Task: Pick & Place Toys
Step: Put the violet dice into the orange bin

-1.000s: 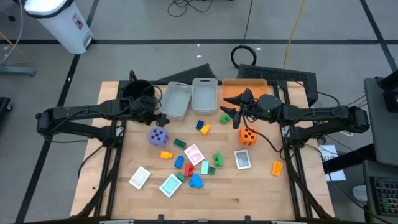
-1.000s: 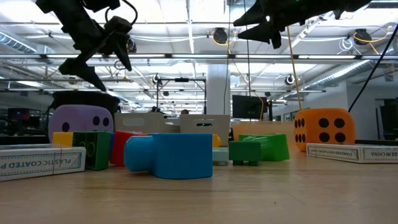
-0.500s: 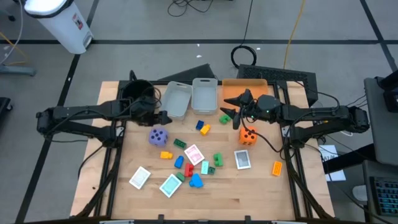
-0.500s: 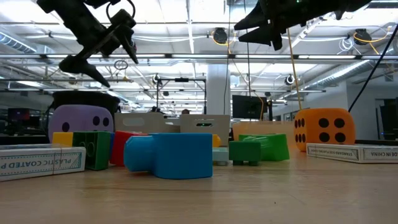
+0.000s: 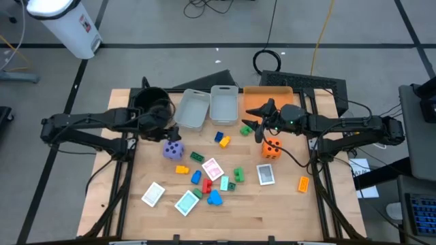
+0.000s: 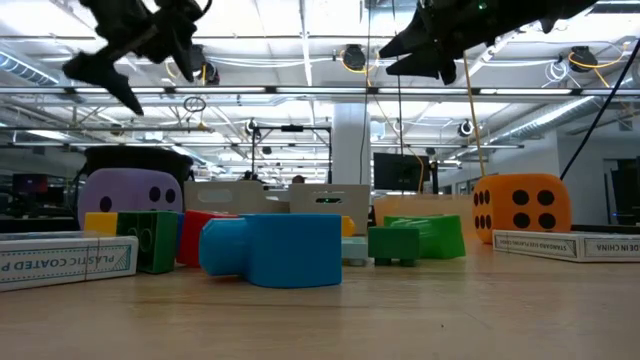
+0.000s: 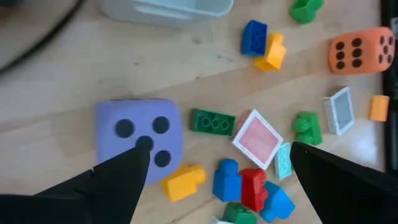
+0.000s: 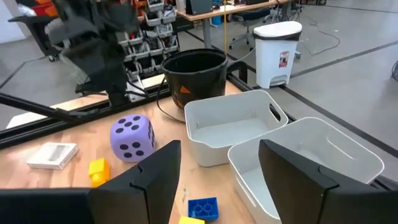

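Note:
The toys lie scattered over the wooden table. A purple die sits at the left and an orange die at the right. Between them are small coloured blocks such as a green one and a blue one, plus several playing cards. My left gripper hangs open in the air just beyond the purple die, holding nothing. My right gripper is raised near the bins, open and empty, pointing toward the table's left.
Two clear bins, a flat orange tray and a round black pot stand along the far edge. An orange block lies alone near the right edge. Bare wood shows along the near edge.
My left gripper has risen and drawn back a little toward the table's left edge, turning somewhat as it went; it stays open. No toy has moved.

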Robot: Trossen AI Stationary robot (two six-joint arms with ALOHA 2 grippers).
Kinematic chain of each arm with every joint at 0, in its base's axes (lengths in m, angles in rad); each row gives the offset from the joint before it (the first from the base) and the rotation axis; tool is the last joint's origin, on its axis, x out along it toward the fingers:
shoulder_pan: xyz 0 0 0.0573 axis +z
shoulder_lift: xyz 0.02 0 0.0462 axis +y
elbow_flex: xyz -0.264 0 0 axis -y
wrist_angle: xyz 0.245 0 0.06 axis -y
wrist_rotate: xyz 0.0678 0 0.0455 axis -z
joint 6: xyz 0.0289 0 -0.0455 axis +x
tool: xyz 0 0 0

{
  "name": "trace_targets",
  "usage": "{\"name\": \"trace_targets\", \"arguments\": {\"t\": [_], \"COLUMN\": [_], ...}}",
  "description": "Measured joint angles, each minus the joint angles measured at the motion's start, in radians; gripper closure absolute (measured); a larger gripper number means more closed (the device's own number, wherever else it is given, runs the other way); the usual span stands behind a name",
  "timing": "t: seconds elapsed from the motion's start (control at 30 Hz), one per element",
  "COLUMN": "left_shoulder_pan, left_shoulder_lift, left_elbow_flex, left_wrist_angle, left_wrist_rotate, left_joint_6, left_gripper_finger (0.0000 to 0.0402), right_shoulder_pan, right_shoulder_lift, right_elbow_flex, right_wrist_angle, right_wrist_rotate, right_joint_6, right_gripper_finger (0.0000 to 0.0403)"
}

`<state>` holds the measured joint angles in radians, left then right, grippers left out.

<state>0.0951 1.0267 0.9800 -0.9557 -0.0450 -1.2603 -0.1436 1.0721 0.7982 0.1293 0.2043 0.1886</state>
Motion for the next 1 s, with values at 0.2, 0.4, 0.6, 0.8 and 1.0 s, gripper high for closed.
{"name": "trace_targets", "arguments": {"t": [0.2, 0.4, 0.6, 0.8, 1.0], "left_shoulder_pan": [-0.007, -0.004, -0.003, -0.003, -0.003], "left_shoulder_lift": [0.073, 0.209, 0.327, 0.370, 0.374], "left_elbow_flex": [0.109, 0.110, 0.111, 0.111, 0.111], "left_wrist_angle": [-0.180, -0.273, -0.275, -0.272, -0.271], "left_wrist_rotate": [-0.026, 0.075, 0.121, 0.116, 0.027], "left_joint_6": [-0.036, -0.026, 0.027, 0.075, 0.088], "left_gripper_finger": [0.0004, 0.0004, 0.0004, 0.0004, 0.0004], "right_shoulder_pan": [0.000, 0.000, 0.000, 0.000, 0.000], "right_shoulder_lift": [0.000, 0.000, 0.000, 0.000, 0.000], "right_elbow_flex": [0.000, 0.000, 0.000, 0.000, 0.000], "right_wrist_angle": [-0.001, -0.001, -0.006, -0.019, -0.033], "right_wrist_rotate": [0.000, 0.000, 0.000, -0.001, -0.001], "right_joint_6": [0.000, 0.000, 0.000, 0.005, 0.008], "right_gripper_finger": [0.0190, 0.0190, 0.0190, 0.0190, 0.0191]}}
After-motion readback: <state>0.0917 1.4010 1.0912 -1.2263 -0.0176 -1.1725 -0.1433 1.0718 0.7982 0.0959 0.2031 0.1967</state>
